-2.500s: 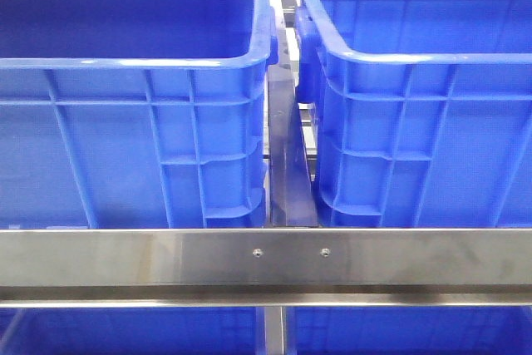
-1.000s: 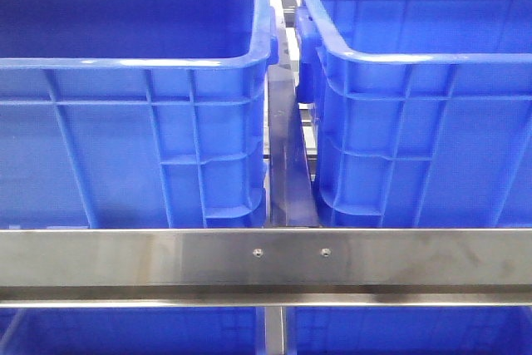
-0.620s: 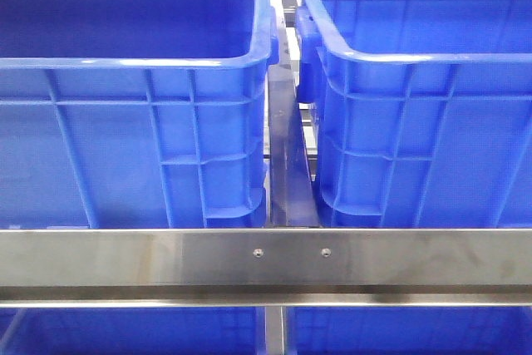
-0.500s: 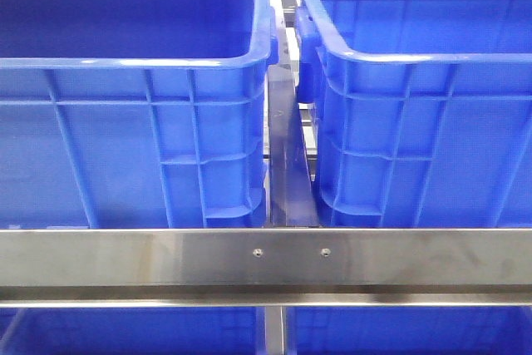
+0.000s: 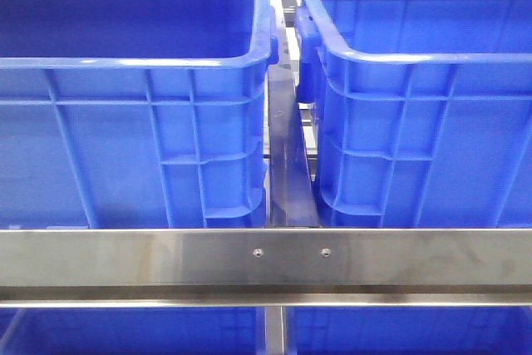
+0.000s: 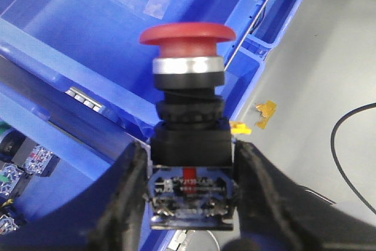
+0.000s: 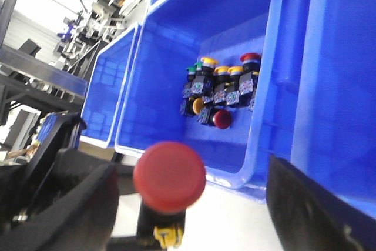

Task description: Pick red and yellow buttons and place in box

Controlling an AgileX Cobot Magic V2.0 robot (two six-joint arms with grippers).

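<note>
My left gripper (image 6: 189, 171) is shut on the black base of a red button (image 6: 187, 33) and holds it upright above a deep blue box (image 6: 88, 39). In the right wrist view the same sort of red button (image 7: 169, 176) stands between the wide-apart fingers of my right gripper (image 7: 191, 187), with gaps on both sides. Beyond it a blue box (image 7: 170, 57) holds several buttons, among them yellow ones (image 7: 221, 70) and red ones (image 7: 222, 119). The front view shows neither gripper and no buttons.
In the front view two blue crates, left (image 5: 133, 64) and right (image 5: 416, 60), stand side by side behind a steel rail (image 5: 266, 259). More blue crates (image 7: 108, 80) stand beside the filled one. A grey floor with a black cable (image 6: 346, 145) lies past the crate.
</note>
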